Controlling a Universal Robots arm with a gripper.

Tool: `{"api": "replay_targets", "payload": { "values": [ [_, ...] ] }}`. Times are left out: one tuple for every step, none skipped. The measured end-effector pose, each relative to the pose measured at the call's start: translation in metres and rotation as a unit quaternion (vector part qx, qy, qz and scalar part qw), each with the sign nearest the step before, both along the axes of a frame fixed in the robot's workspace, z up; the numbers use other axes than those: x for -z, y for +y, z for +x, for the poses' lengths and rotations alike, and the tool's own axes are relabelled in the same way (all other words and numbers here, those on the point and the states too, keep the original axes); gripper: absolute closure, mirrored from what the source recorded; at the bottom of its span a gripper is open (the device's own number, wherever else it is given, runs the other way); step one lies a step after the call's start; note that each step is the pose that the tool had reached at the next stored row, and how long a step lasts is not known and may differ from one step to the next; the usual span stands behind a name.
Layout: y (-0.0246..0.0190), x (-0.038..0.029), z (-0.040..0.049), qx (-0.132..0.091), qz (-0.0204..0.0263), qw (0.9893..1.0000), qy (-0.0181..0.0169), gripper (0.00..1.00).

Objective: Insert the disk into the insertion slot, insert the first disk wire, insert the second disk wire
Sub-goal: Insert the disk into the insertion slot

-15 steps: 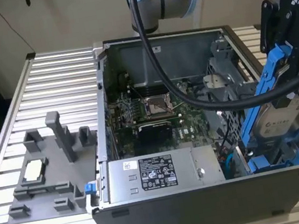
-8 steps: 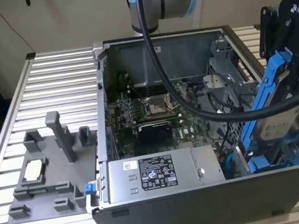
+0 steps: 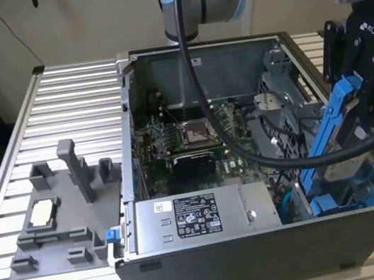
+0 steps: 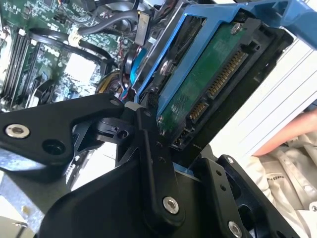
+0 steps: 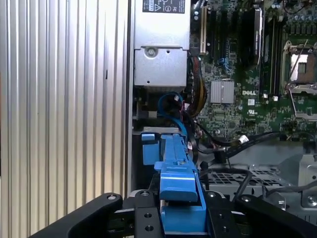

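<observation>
Gripper stands at the right edge of the exterior view, over the right-hand end of the open computer case, with its black fingers clenched on the disk. The disk is held clear of the case floor and tilted, its upper end toward the upper right of the exterior view and its lower end slanting down to the left. It is a flat rectangular drive in a bright blue plastic carrier frame, with a silver-grey body visible between the frame rails in the exterior view. In the second wrist view the disk shows a green circuit board with a row of gold connector contacts, bordered by the blue frame, and the gripper clamps it from both sides. In the first wrist view the disk is seen edge-on as a narrow blue strip rising from between the gripper fingers. The insertion slot, grey sheet metal with blue trim, lies in the lower right of the exterior view, just beneath the disk's lower end; whether the disk has entered it cannot be told. The power supply box sits along the case's near side and the motherboard behind it. A grey fixture tray rests on the slatted table at the exterior view's left.
</observation>
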State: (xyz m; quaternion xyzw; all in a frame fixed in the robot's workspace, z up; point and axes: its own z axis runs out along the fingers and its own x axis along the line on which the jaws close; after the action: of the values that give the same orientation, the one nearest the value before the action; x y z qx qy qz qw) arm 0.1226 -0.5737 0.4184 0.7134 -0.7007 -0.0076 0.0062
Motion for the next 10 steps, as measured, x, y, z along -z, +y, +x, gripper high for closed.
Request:
{"api": "replay_targets", "payload": {
  "values": [
    [0.0000,0.0014,0.0002,0.000,0.0000,1.0000,0.0000,0.67],
    [0.0000,0.0030,0.0004,0.000,-0.0001,1.0000,0.0000,0.67],
    [0.0000,0.0047,0.0004,0.000,-0.0001,1.0000,0.0000,0.67],
    [0.0000,0.0065,0.0005,0.000,-0.0001,1.0000,0.0000,0.67],
    [0.0000,0.0082,0.0005,0.000,0.0000,1.0000,0.0000,0.67],
    [0.0000,0.0099,0.0006,0.000,0.0002,1.0000,0.0000,0.67],
    [0.0000,0.0112,0.0006,0.000,0.0005,1.0000,0.0000,0.67],
    [0.0001,0.0124,0.0006,0.000,0.0012,1.0000,0.0000,0.67],
    [0.0002,0.0133,0.0006,0.000,0.0023,1.0000,0.0000,0.67],
    [0.0003,0.0141,0.0006,0.000,0.0035,1.0000,0.0000,0.67]
  ]
}}
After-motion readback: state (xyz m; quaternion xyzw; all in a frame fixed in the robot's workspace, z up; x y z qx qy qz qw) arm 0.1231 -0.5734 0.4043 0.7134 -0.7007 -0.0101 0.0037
